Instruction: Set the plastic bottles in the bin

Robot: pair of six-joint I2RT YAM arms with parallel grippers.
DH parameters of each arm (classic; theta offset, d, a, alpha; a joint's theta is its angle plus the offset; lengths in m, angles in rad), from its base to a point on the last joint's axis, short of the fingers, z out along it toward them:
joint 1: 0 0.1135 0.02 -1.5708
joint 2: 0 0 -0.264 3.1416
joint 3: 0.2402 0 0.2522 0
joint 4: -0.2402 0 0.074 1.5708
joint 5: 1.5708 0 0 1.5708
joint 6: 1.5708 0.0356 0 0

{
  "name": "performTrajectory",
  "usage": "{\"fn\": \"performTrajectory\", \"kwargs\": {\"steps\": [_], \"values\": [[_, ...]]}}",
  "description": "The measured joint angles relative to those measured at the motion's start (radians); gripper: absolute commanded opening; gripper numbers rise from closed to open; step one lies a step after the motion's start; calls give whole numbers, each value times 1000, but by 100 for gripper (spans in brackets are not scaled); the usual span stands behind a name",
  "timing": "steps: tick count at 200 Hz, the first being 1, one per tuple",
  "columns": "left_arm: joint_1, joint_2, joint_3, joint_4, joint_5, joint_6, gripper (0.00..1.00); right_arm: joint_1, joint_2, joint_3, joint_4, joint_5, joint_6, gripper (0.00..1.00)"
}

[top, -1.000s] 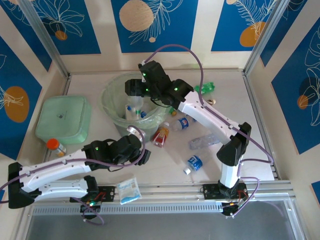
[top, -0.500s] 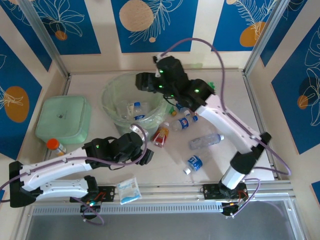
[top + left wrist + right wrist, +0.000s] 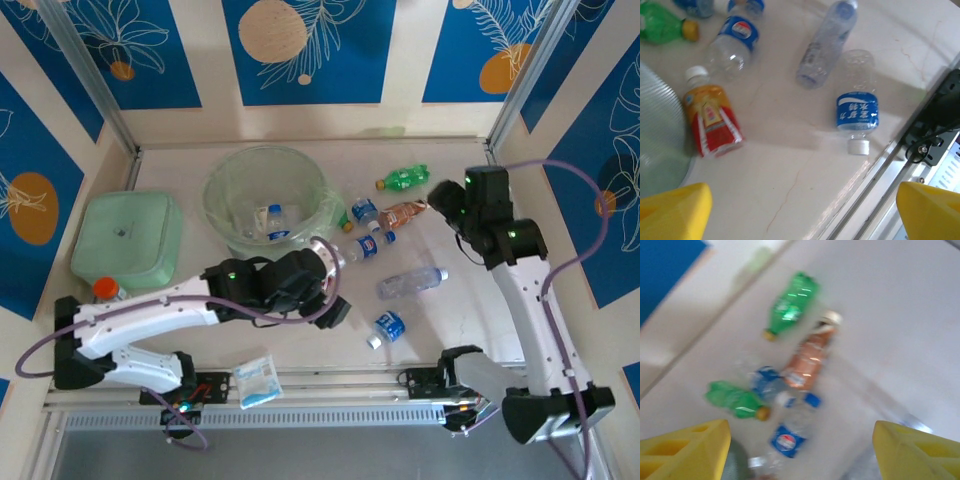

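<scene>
Where half a second back hovered over round translucent bin [image 3: 228, 172], now holds right end effector [image 3: 443, 197] off to the right, fingers apart. Reaches left end effector [image 3: 802, 207], also apart, forward above clear crinkled bottles [image 3: 856, 107] strewn on smooth counter [image 3: 450, 320]; leaves others inside bin.

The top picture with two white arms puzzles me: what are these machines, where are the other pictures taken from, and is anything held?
Those are two robot arms, a left arm and a right arm, bolted at the near edge of the table. The top camera looks down from above and behind them. The other two pictures come from a camera on each wrist, so the yellow shapes are that arm's own fingers. The left gripper and right gripper are both open and hold nothing. On the table lie small plastic bottles, such as a green one and a blue-labelled one. A round pale-green bin holds a few more. A square lidded box and a sachet sit toward the left.
</scene>
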Motion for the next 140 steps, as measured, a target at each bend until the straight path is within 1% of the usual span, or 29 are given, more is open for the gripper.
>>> {"fn": "performTrajectory", "kwargs": {"steps": [23, 49, 100, 121, 140], "values": [[-21, 124, 76, 20, 26, 38, 99, -140, -33, -134, -11, -74, 16, 76], [-45, 268, 145, 29, 34, 63, 99, -227, -45, -231, -11, -150, 21, 76], [-97, 520, 260, 28, 33, 84, 99, -323, -76, -351, 40, -267, 22, 76], [-105, 587, 288, 30, 34, 90, 97, -335, -76, -402, 59, -301, 22, 76], [-105, 630, 308, 34, 38, 93, 93, -336, -78, -429, 68, -319, 21, 76]]}}
